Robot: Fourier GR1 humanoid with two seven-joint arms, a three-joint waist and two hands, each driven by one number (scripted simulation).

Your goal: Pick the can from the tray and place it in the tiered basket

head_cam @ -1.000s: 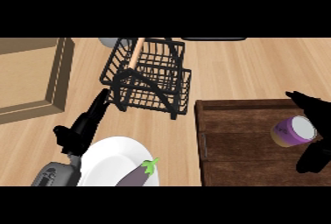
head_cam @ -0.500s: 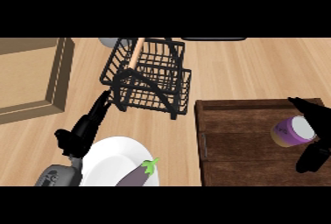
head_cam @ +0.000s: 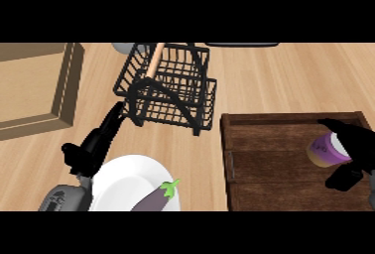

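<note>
Curling around a purple-labelled can, the robot's right hand works at the right side of a dark wooden tray on a light wood kitchen counter. The can sits tilted inside the tray, near its upper right corner, with black fingers above it and the thumb below; whether it rests on the tray floor or is lifted clear cannot be told from this view. A black wire tiered basket stands upright to the upper left of the tray, apart from it, with a pale wooden handle running along its top. On the other side of the counter the left hand lies open, fingers straight and pointing toward the basket's lower left corner, holding nothing. Just beneath that hand is a white plate carrying a purple eggplant with a green stem. A raised, tan wooden board fills the counter's upper left corner.
</note>
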